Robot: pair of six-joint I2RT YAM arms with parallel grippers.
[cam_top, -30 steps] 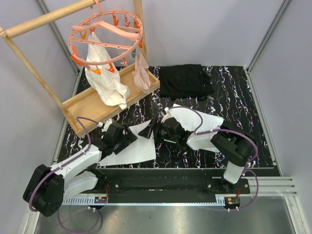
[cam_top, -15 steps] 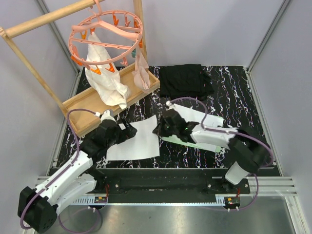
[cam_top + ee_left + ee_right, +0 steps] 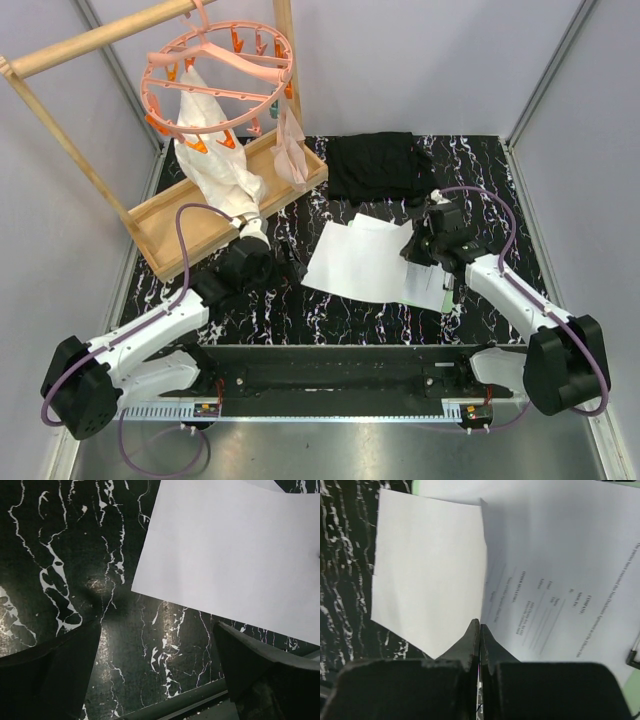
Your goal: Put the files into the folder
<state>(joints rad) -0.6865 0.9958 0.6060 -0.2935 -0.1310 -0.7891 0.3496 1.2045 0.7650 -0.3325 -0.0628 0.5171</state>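
Note:
A blank white sheet of the files [image 3: 358,262] [image 3: 427,570] [image 3: 235,555] lies tilted at mid-table. Its right edge is pinched in my right gripper [image 3: 416,250] [image 3: 480,626], which is shut on it. Under that edge lies a printed sheet [image 3: 560,580] [image 3: 428,285] on the mint-green folder [image 3: 424,299] [image 3: 634,700]. The folder's black clip [image 3: 635,655] shows at the right. My left gripper [image 3: 290,268] [image 3: 160,680] hangs open over bare table just left of the blank sheet, holding nothing.
A folded black cloth [image 3: 380,165] lies at the back centre. A wooden tray [image 3: 190,215] sits at the back left under a pink clip hanger [image 3: 215,60] with white cloths [image 3: 222,165]. The table [image 3: 500,200] is black marble-patterned.
My right gripper shut on the blank sheet and drew it from the left-centre rightward over the folder. My left arm let the sheet go and followed it up and to the right.

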